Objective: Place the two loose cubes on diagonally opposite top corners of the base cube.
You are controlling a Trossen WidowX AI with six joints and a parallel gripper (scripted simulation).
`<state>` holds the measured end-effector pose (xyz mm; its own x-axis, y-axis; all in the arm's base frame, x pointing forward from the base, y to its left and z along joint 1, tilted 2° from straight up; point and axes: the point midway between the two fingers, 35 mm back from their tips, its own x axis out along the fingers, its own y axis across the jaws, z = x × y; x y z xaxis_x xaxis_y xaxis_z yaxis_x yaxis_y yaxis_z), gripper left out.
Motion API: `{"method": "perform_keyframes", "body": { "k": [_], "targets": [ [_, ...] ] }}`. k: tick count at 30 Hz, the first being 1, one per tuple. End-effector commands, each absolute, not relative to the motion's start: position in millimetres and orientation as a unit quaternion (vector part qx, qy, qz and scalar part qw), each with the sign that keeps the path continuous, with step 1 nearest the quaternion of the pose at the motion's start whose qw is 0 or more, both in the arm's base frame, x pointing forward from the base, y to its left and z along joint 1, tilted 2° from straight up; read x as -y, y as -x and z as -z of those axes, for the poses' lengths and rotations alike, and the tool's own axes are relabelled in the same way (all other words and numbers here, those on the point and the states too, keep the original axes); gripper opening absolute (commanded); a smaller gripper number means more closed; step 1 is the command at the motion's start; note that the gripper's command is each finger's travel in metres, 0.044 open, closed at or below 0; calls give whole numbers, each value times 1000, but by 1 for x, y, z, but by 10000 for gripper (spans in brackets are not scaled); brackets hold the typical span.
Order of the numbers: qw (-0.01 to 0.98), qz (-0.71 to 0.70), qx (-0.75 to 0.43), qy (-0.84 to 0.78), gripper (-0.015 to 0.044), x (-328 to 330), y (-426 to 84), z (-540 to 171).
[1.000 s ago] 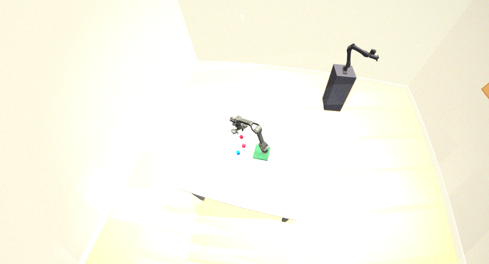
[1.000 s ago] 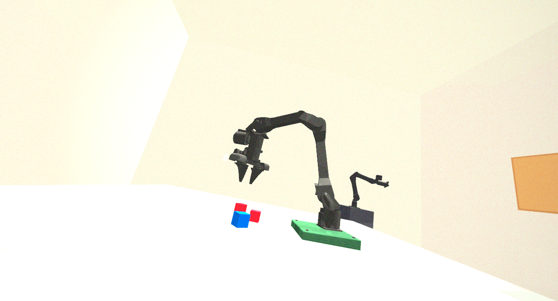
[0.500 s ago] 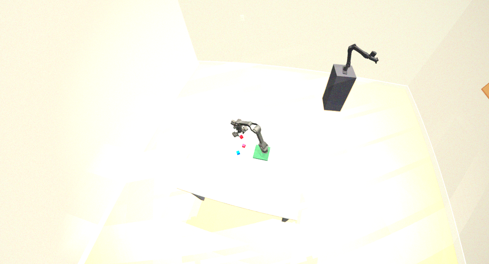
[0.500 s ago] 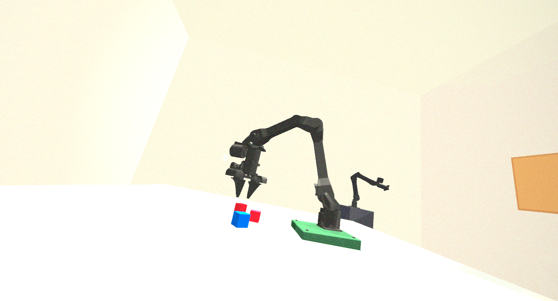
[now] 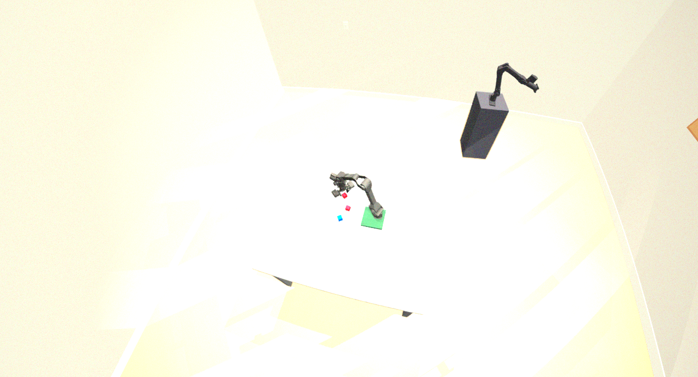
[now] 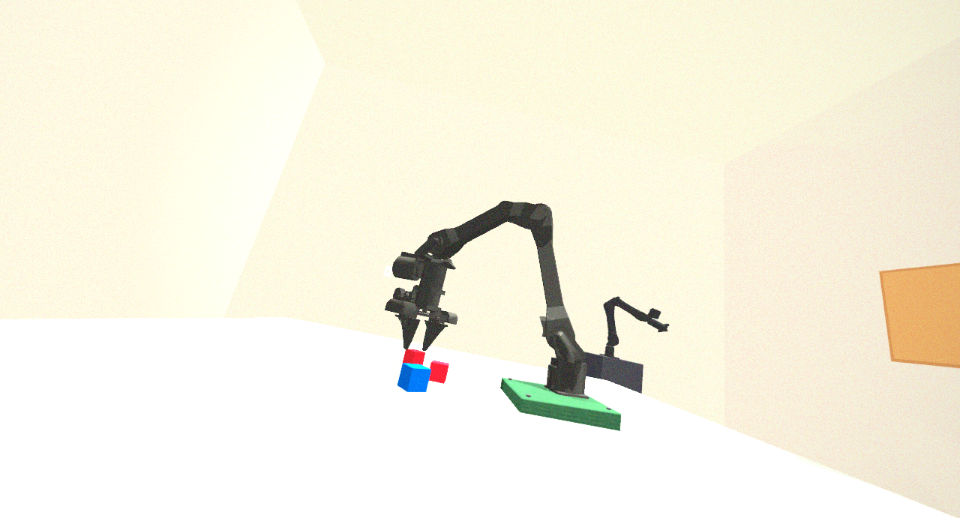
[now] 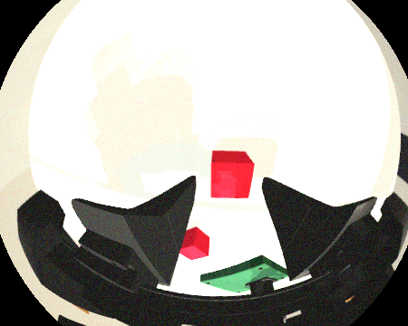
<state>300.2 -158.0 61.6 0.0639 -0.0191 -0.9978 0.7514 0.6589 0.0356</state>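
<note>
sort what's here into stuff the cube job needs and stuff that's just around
Job: gripper, open, above the far red cube; near red cube; blue base cube.

Just around: green mounting plate; dark pedestal with second arm; orange panel.

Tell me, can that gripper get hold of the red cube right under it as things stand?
Probably yes. The gripper is open and empty, the farther red cube shows in the gap between its fingers, and nothing lies between them; the other red cube sits apart.

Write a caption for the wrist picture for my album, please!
Open pincer hovering over one red cube, with the other red cube and green base plate nearby.
</note>
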Motion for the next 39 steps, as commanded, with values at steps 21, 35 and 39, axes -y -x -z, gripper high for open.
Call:
{"method": "perform_keyframes", "body": {
  "k": [21,35,39],
  "targets": [
    [665,290,-624,-292,105,159,-301,-51],
    [665,290,-623,-292,105,160,-302,-95],
    [665,290,-623,-292,105,159,-302,-107]
  ]
}}
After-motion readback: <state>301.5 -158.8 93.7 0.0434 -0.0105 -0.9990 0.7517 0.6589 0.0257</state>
